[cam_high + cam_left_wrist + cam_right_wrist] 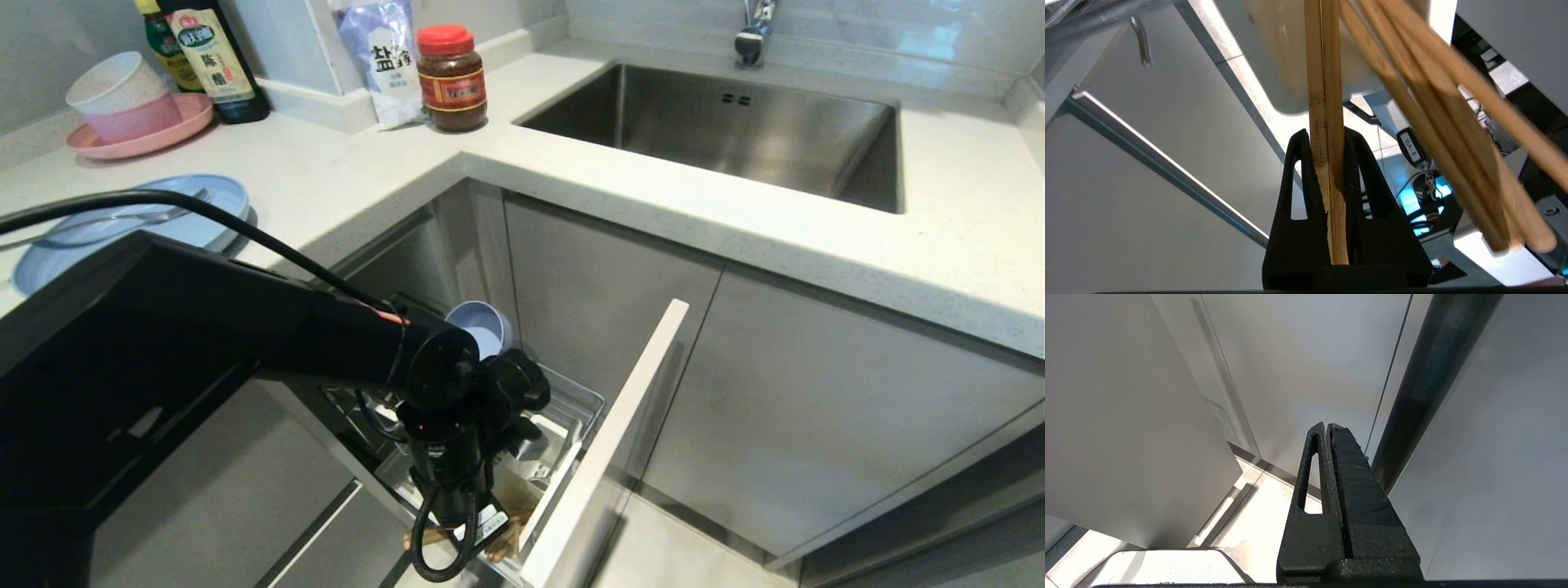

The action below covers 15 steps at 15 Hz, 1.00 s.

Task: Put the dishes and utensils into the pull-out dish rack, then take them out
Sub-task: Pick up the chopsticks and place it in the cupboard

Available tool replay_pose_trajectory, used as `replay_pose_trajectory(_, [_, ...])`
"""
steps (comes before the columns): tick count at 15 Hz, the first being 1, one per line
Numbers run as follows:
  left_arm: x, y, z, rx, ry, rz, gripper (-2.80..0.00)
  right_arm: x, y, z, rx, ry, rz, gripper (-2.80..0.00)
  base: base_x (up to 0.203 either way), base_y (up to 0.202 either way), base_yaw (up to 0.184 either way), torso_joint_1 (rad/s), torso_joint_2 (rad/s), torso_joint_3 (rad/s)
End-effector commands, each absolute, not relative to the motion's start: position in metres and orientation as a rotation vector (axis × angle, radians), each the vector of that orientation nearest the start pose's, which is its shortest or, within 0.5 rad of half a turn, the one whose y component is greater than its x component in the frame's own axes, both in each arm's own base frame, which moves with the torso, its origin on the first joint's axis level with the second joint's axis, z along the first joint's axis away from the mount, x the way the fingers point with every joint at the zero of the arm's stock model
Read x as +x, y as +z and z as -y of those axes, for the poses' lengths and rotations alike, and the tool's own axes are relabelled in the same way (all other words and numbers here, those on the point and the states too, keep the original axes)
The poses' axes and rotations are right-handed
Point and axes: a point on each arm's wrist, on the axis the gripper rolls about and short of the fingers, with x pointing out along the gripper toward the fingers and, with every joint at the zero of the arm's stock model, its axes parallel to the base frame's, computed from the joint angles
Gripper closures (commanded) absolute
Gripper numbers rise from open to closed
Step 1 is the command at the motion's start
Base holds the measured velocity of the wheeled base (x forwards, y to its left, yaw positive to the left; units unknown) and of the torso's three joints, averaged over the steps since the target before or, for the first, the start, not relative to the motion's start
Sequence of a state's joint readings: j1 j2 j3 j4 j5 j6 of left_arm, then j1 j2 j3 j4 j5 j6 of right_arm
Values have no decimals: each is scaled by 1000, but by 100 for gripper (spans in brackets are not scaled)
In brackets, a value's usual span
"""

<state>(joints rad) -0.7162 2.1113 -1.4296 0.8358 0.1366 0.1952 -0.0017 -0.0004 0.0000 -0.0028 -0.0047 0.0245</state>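
Currently: left claw [1327,134] gripping chopsticks [1325,102] over the pull-out dish rack [584,400]; bowl [483,325] racked, plate [196,224] and fork [122,219] waiting on the worktop [343,171].

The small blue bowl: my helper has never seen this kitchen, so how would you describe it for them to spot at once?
Start at the steel sink and drop to the pulled-out dish rack in the cabinet below the counter corner. At the rack's back end, just behind the left gripper's black arm, stands the small blue bowl. It is the only bowl there; the pink and white bowls are stacked on the counter.
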Motion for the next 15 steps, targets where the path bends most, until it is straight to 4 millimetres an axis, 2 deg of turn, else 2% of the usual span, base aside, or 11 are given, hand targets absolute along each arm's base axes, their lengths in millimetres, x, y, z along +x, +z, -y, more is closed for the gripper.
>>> replay_pose_trajectory(1, [261,102,223,799,-603,-1372,-280,-23,75,0,25,-6,6,0,0,0,0,0,0,0])
replay_pose_trajectory(10, [260,114,221,772,-558,-1335,-280,-23,75,0,25,-6,6,0,0,0,0,0,0,0])
replay_pose_trajectory(15, [250,145,211,731,-504,-1250,-280,-23,75,0,25,-6,6,0,0,0,0,0,0,0])
